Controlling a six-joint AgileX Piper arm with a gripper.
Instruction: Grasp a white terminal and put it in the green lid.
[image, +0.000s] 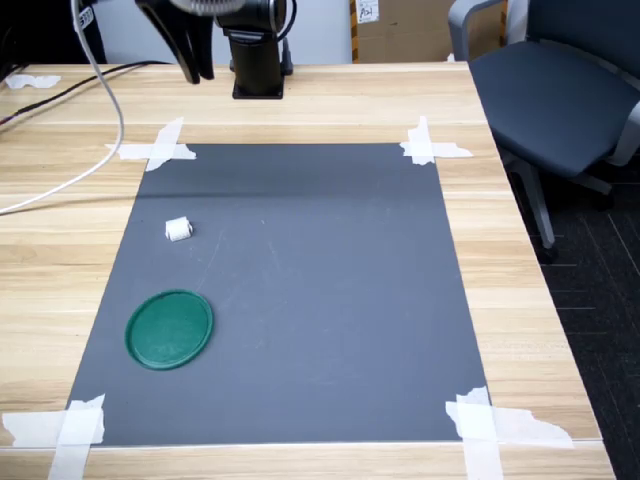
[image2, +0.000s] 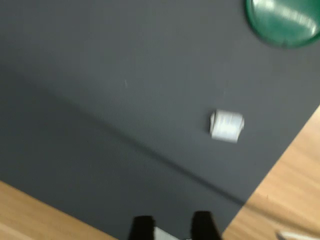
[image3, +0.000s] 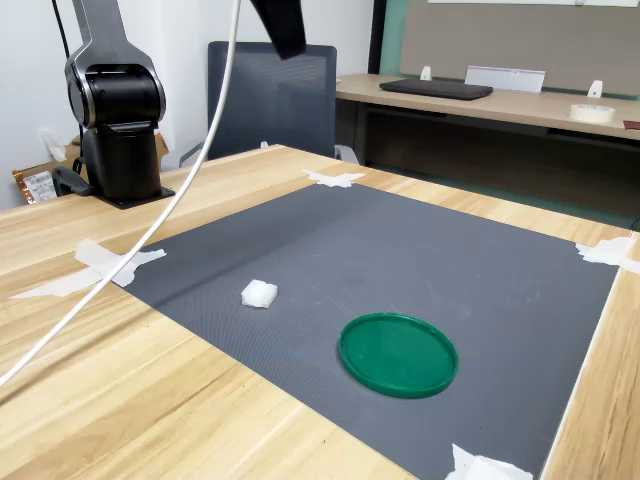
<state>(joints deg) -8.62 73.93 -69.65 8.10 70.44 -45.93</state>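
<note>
Gripper (image: 190, 50) hanging upper left w/ fingers apart; white terminal (image: 178, 230) sitting left-center, green lid (image: 170, 329) lying lower left.

First exterior view looks down from opposite the arm base (image: 258, 60); second from the side, lower, sharing the mat (image3: 400, 270)
</note>
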